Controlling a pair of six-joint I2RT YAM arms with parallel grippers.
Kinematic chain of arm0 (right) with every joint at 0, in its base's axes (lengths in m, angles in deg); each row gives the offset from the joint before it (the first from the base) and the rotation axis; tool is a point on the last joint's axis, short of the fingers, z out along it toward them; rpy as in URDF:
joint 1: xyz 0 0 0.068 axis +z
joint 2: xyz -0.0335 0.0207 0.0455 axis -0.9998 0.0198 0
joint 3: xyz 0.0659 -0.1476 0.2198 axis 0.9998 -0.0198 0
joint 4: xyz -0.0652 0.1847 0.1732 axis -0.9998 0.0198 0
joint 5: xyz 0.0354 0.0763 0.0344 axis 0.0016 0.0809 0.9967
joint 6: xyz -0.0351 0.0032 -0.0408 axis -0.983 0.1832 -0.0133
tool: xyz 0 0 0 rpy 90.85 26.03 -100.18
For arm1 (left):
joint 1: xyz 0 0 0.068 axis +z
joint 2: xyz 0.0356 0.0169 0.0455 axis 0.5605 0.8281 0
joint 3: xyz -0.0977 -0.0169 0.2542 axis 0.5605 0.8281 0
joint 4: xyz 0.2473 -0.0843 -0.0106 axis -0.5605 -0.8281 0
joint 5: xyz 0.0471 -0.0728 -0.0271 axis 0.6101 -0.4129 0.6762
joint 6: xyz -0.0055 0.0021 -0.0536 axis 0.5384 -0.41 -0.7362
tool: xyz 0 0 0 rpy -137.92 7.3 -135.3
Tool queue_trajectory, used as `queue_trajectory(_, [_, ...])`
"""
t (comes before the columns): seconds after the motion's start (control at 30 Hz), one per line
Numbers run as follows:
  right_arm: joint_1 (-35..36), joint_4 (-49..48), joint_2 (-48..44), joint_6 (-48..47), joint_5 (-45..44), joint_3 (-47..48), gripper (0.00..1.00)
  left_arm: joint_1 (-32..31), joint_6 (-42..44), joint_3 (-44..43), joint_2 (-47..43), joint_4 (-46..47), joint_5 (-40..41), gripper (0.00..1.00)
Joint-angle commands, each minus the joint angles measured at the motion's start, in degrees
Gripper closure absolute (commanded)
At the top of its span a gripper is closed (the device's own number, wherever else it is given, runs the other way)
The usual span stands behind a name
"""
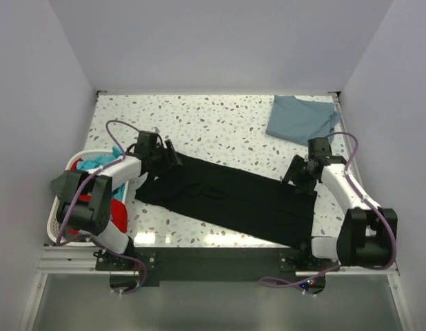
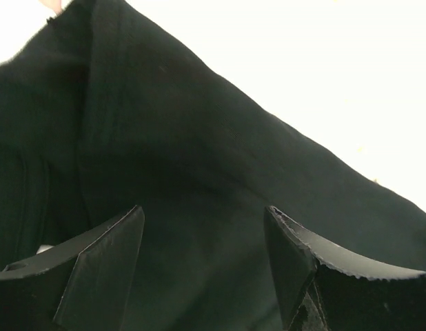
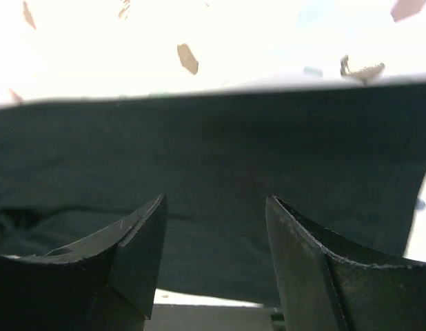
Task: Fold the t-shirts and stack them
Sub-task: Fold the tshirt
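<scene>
Two t-shirts lie on the speckled tabletop (image 1: 220,121). The black t-shirt (image 1: 227,200) is spread out as a long band, slanting from the upper left down toward the near right edge.

Just beside the black t-shirt's left end stands a white laundry basket (image 1: 56,222) with teal and red cloth heaped in it.

At the black t-shirt's upper left corner sits the left claw (image 1: 173,158). In the left wrist view its fingers (image 2: 106,258) are spread wide, with black cloth filling the space beyond them and nothing pinched between. Whether the tips touch the cloth cannot be told.

At the black t-shirt's upper right corner is the right claw (image 1: 291,176), low over the fabric. The right wrist view shows its fingers (image 3: 140,252) parted wide over the shirt's straight edge, gripping nothing, with pale tabletop past that edge.

Beyond the black t-shirt's right end, toward the far right corner and well apart from it, lies the slate-blue t-shirt (image 1: 301,118). It is gathered into a compact, roughly four-sided shape, rumpled along its right side.
</scene>
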Motion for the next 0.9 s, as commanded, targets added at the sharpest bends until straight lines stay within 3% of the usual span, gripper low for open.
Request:
queue_trajectory(0.0, [0.2,-6.2,4.8,2.5,-0.2,0.4,0.37,1.5,2.6,-3.7,4.4,4.1,-1.2,0.25])
queue_trajectory(0.27, [0.2,-9.7,15.1,4.5,0.2,1.6,0.37,4.0,6.6,-13.1,16.0,4.7,-1.5,0.25])
queue_trajectory(0.57, [0.2,-9.1,24.1,4.9,0.8,6.2,0.37,4.2,11.7,-32.2,29.9,4.1,-3.1,0.26])
queue_trajectory(0.7, [1.9,-8.3,25.6,5.1,0.6,9.0,0.38,4.0,12.5,-39.7,30.9,3.2,-2.8,0.26])
queue_trajectory(0.87, [2.5,-7.9,23.9,5.5,1.9,10.2,0.38,2.8,15.3,-41.9,25.4,2.3,-0.8,0.26])
